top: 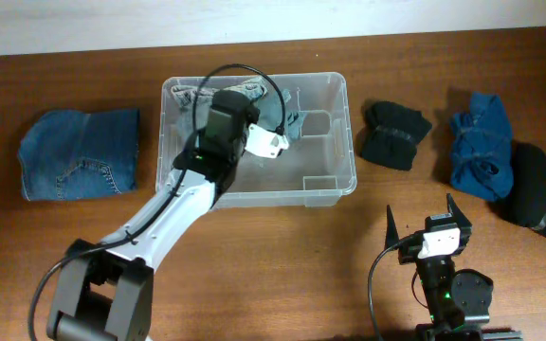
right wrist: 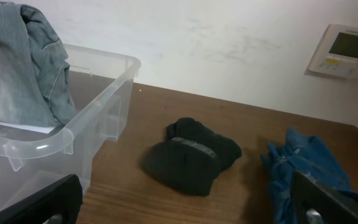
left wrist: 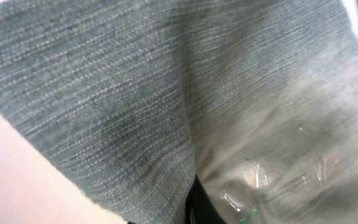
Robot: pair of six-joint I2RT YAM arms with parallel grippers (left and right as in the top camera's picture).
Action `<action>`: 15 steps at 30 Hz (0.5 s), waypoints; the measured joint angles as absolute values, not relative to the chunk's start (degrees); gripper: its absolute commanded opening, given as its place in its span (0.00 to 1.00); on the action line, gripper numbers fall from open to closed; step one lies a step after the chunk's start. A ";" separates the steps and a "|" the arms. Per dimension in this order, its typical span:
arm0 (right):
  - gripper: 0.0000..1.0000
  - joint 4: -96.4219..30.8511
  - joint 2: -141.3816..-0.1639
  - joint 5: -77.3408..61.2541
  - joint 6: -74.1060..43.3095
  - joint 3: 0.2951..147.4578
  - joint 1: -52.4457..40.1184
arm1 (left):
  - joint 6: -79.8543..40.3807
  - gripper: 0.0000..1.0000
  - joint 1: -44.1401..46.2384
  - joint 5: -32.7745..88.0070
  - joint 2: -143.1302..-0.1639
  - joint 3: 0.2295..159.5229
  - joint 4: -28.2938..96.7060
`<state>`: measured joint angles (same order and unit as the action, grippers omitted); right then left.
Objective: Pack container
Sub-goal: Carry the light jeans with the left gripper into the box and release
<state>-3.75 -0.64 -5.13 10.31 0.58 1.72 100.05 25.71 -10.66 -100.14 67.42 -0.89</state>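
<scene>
The clear plastic container (top: 348,104) stands at the table's middle; it also shows in the right wrist view (right wrist: 104,58). My left gripper (top: 245,112) reaches into its back left part, shut on a pale grey denim garment (top: 278,104) that rises above the rim in the right wrist view (right wrist: 17,62). The left wrist view is filled by this denim (left wrist: 123,106), with one dark finger tip at the bottom. My right gripper (top: 422,220) is open and empty near the front edge, right of the container, and shows in its own view (right wrist: 185,205).
Folded blue jeans (top: 81,153) lie left of the container. A black garment (top: 396,134) (right wrist: 191,155), a blue garment (top: 480,142) (right wrist: 303,171) and another black garment (top: 536,189) lie to its right. A wall panel (right wrist: 344,50) hangs behind.
</scene>
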 measured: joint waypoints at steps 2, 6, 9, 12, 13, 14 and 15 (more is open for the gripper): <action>0.98 -3.75 -0.64 -5.15 10.28 0.58 1.72 | 99.39 0.01 27.79 -13.96 -100.14 67.61 0.69; 0.98 -3.75 -0.64 -5.13 10.28 0.58 1.72 | 94.45 0.99 30.52 -17.26 -99.29 67.79 4.43; 0.98 -3.75 -0.64 -5.13 10.33 0.58 1.72 | 89.08 0.99 31.59 -17.91 -97.38 67.81 6.48; 0.98 -3.75 -0.64 -5.13 10.28 0.58 1.72 | 80.62 1.00 32.16 -18.28 -93.51 67.83 6.92; 0.98 -3.75 -0.64 -5.13 10.31 0.58 1.72 | 77.52 0.99 32.18 -18.35 -91.92 67.83 6.92; 0.98 -3.75 -0.64 -5.15 10.28 0.58 1.72 | 73.76 1.00 32.18 -18.44 -89.91 67.83 6.96; 0.98 -3.75 -0.64 -5.15 10.31 0.58 1.72 | 71.05 0.99 32.18 -18.50 -88.33 67.85 7.18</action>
